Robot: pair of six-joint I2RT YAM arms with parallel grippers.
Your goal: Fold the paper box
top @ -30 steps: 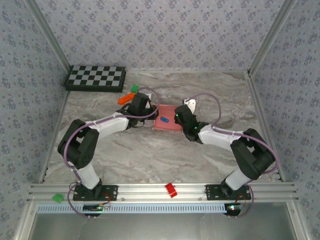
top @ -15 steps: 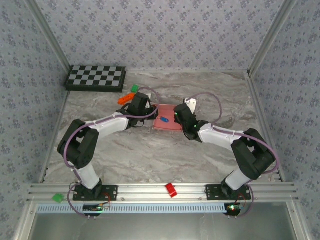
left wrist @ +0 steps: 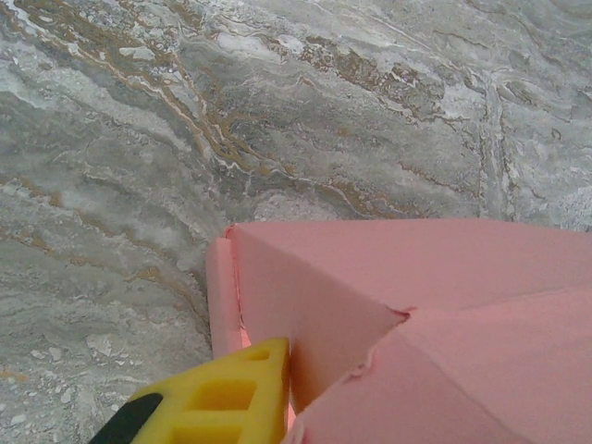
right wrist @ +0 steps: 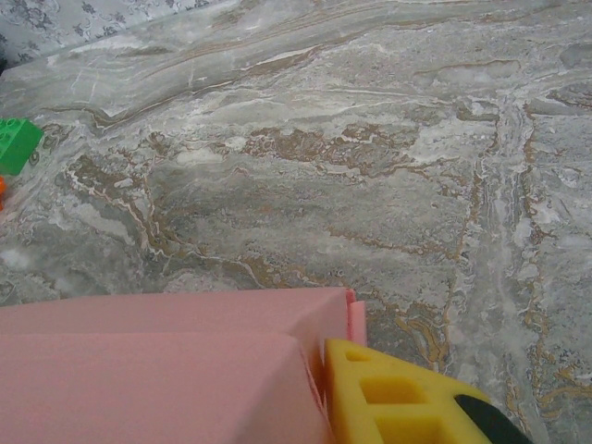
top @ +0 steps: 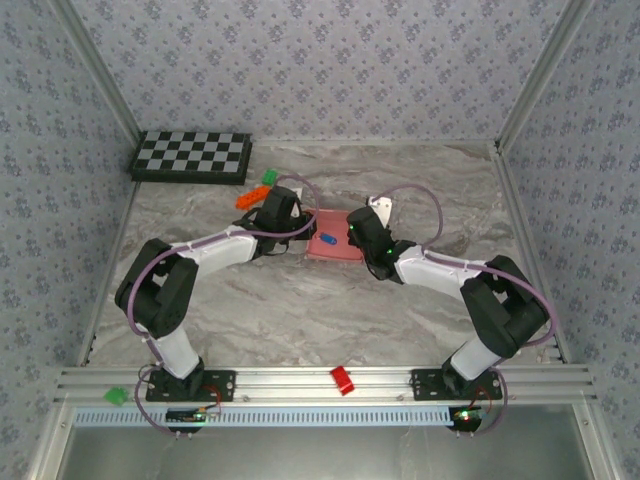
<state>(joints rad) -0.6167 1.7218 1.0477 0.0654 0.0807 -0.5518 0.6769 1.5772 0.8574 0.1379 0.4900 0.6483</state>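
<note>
The pink paper box (top: 338,246) lies partly folded at the table's middle, between my two grippers. My left gripper (top: 302,229) is at its left end. In the left wrist view a yellow finger (left wrist: 227,393) presses on the outside of the box's (left wrist: 425,296) raised side wall, and the other finger is hidden behind the card. My right gripper (top: 352,233) is at the box's right end. Its yellow finger (right wrist: 398,398) lies flat against the right wall of the box (right wrist: 157,370), with the second finger hidden inside.
A small blue piece (top: 326,239) rests on the box. An orange block (top: 250,197) and a green block (top: 268,178) lie behind the left gripper, a checkerboard (top: 192,156) at the back left, a red block (top: 342,380) on the front rail.
My right gripper has stayed at the box's right end and its jaws have narrowed onto the wall. The left arm has stayed put.
</note>
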